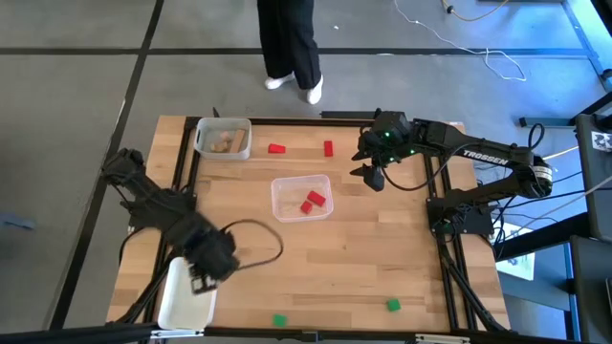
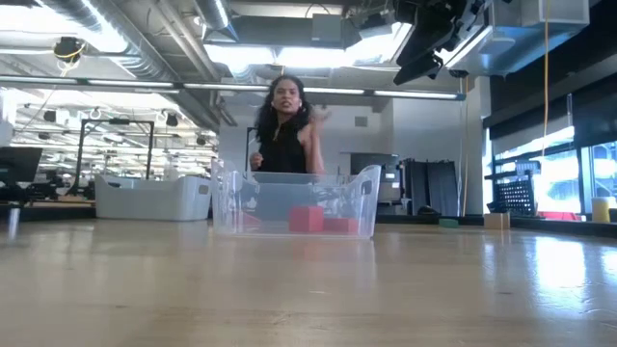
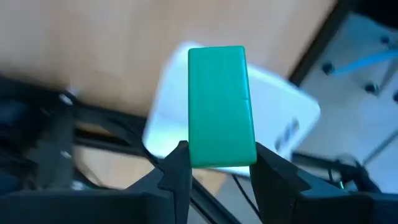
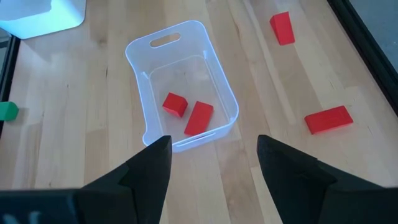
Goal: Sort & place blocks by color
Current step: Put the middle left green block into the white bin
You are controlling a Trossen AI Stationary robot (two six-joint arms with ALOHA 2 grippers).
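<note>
Wooden table carries a white tray over which the left gripper clamps a green block, best released low and centred, while the right gripper waits spread apart, far away.

The wooden table carries three trays. A clear tray sits near the centre. A grey tray sits at the far left corner. A white tray sits at the near left edge. A person stands beyond the far edge.
</note>
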